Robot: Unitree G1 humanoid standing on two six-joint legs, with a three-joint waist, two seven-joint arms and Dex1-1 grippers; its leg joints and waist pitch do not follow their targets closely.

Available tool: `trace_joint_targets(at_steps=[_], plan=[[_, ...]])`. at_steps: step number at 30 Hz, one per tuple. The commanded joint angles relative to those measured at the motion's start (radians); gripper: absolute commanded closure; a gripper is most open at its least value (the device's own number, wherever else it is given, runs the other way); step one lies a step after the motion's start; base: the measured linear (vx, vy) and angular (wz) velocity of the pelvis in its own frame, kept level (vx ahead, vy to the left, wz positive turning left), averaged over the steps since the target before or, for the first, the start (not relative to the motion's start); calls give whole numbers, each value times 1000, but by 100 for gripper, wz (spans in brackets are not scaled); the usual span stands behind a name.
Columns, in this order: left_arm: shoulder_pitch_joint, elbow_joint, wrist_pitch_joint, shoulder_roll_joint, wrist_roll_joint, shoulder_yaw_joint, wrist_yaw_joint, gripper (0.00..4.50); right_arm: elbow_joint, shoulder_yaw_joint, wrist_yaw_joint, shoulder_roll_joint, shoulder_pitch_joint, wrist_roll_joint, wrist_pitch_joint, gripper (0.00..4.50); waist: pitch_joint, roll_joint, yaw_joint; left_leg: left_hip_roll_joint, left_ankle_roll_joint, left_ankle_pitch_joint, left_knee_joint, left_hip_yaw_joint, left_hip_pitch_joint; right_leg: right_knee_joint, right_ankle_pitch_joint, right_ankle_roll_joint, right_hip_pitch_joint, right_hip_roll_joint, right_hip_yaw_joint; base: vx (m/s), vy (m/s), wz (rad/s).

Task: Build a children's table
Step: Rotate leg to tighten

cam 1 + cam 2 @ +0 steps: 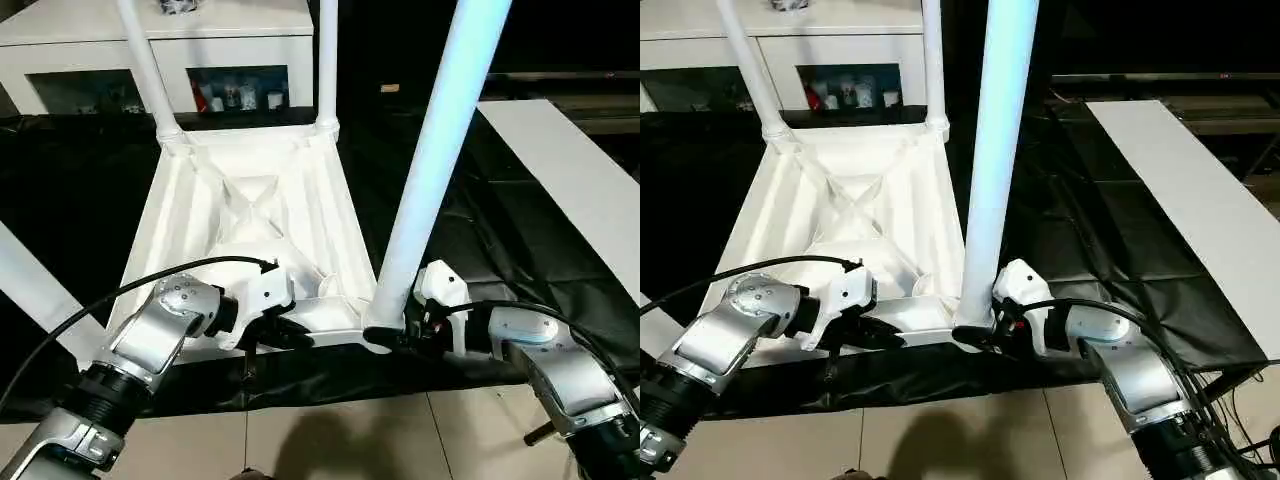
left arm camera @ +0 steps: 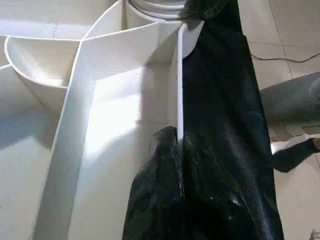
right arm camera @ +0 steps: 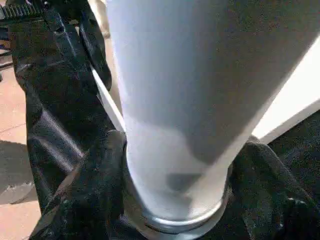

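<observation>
The white tabletop (image 1: 310, 215) lies upside down on a black cloth, ribbed underside up. Two white tube legs stand in its far corner sockets, the far left leg (image 1: 145, 60) and the far right leg (image 1: 327, 60). A third leg (image 1: 440, 140) rises from the near right corner socket, leaning slightly right. My right gripper (image 1: 385, 335) is shut on this leg's base; in the right wrist view its fingers (image 3: 95, 185) flank the tube (image 3: 175, 100). My left gripper (image 1: 285, 335) is shut on the tabletop's thin near rim (image 2: 179, 90). Another white tube (image 1: 30, 285) slants at the left edge.
A white cabinet with glass doors (image 1: 160, 50) stands behind the tabletop. A flat white board (image 1: 580, 180) lies on the right. The black cloth (image 1: 470, 220) covers a table under the work, and pale tiles (image 1: 350, 430) begin just in front of my arms.
</observation>
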Motion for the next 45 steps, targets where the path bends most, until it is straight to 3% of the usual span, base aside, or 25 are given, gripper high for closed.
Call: trace_joint_targets(at_steps=[1, 5, 9, 10, 12, 13, 16, 18, 19, 20, 23, 24, 28, 30, 31, 33, 36, 38, 40, 45], plan=[[-2, -10, 5, 3, 6, -25, -19, 450, 39, -20, -53, 13, -14, -21, 5, 177, -53, -5, -3, 58, 29, -232, -75, -28, 26, -70, -118, -248, 29, -54, 38, 0, 0, 0], [-5, 18, 11, -14, 31, -19, 42, 450, 81, -50, -171, 74, -27, -33, 22, 178, -49, -7, -9, 57, 8, -271, -80, -30, 25, -75, -184, -234, 27, -54, 38, 0, 0, 0], [-38, 121, 14, -124, 73, 22, 265, 450, 158, -108, -464, 245, -61, -63, 74, 178, -46, -8, -27, 51, -43, -341, -85, -34, 30, -84, -301, -210, 16, -53, 37, 0, 0, 0], [-66, 176, 26, -186, 95, 28, 370, 450, 200, -132, -621, 346, -83, -77, 108, 178, -45, -8, -36, 50, -53, -359, -86, -35, 27, -86, -339, -198, 12, -55, 39, 0, 0, 0], [-81, 204, 31, -215, 107, 32, 427, 450, 221, -141, -695, 388, -95, -90, 118, 178, -45, -8, -36, 52, -71, -382, -87, -40, 35, -95, -387, -174, 7, -57, 39, 0, 0, 0], [-102, 233, 39, -247, 114, 42, 484, 450, 249, -148, -752, 425, -110, -94, 126, 178, -45, -9, -37, 52, -73, -381, -90, -40, 32, -96, -378, -164, 11, -56, 39, 0, 0, 0], [-168, 323, 43, -334, 122, 79, 637, 450, 329, -160, -862, 510, -163, -98, 125, 178, -45, -5, -35, 48, -69, -397, -88, -38, 37, -102, -384, -153, 3, -56, 41, 0, 0, 0], [-202, 369, 21, -363, 131, 91, 692, 450, 361, -167, -852, 539, -195, -83, 97, 178, -47, -7, -31, 47, -70, -407, -84, -36, 45, -106, -387, -149, -1, -55, 41, 0, 0, 0], [-209, 380, 12, -367, 137, 91, 700, 450, 366, -172, -844, 546, -202, -77, 89, 178, -46, -7, -28, 48, -62, -400, -85, -35, 43, -107, -370, -146, 1, -55, 43, 0, 0, 0], [-215, 390, 4, -369, 140, 91, 694, 450, 347, -171, -803, 547, -203, -69, 60, 123, -47, -6, -25, 49, -53, -381, -87, -36, 36, -105, -342, -144, 5, -55, 43, 0, 0, 0], [-211, 388, -22, -361, 140, 80, 639, 450, 287, -149, -746, 521, -191, -83, 24, 109, -50, -10, -22, 50, -31, -329, -87, -34, 26, -96, -257, -151, 14, -53, 42, 0, 0, 0], [-202, 374, -21, -347, 143, 73, 619, 450, 252, -145, -727, 496, -179, -83, 25, 102, -51, -4, -23, 49, -21, -313, -88, -36, 21, -91, -242, -155, 20, -55, 40, 0, 0, 0], [-186, 352, -35, -312, 143, 61, 562, 450, 185, -128, -648, 411, -156, -88, 30, 64, -54, -9, -33, 48, -7, -276, -88, -40, 7, -88, -234, -156, 32, -55, 33, 0, 0, 0], [-178, 339, -28, -299, 142, 58, 540, 450, 163, -119, -614, 374, -146, -96, 25, 42, -54, -9, -27, 51, 0, -276, -82, -35, 19, -91, -218, -164, 24, -54, 36, 0, 0, 0], [-157, 303, -44, -261, 138, 45, 470, 450, 101, -101, -489, 266, -113, -95, 20, 42, -55, -9, -25, 51, 10, -264, -80, -34, 17, -89, -194, -180, 26, -55, 38, 0, 0, 0], [-145, 282, -45, -239, 135, 37, 431, 450, 73, -99, -430, 224, -97, -92, 17, 42, -57, -9, -20, 52, 28, -222, -75, -31, 15, -81, -118, -198, 29, -52, 38, 0, 0, 0], [-70, 176, -120, -113, 93, -22, 180, 450, -32, -74, -182, 53, -24, -56, -15, 42, -61, -6, -14, 55, 66, -173, -68, -30, 12, -69, -13, -225, 36, -53, 37, 0, 0, 0], [-52, 150, -125, -77, 84, -37, 120, 450, -56, -64, -137, 11, -9, -39, -15, 42, -59, -5, -14, 56, 94, -152, -67, -28, 15, -63, 46, -256, 33, -52, 35, 0, 0, 0], [-34, 118, -112, -51, 56, -37, 61, 450, -61, -64, -118, -7, -4, -24, -8, 42, -56, -4, -15, 56, 92, -179, -69, -26, 18, -66, -1, -270, 31, -53, 34, 0, 0, 0], [-6, 49, -64, -15, 17, -42, -13, 450, -48, -43, -79, -2, -9, -7, -2, 42, -46, -1, -11, 63, 29, -289, -82, -28, 28, -79, -186, -253, 21, -53, 37, 0, 0, 0]])
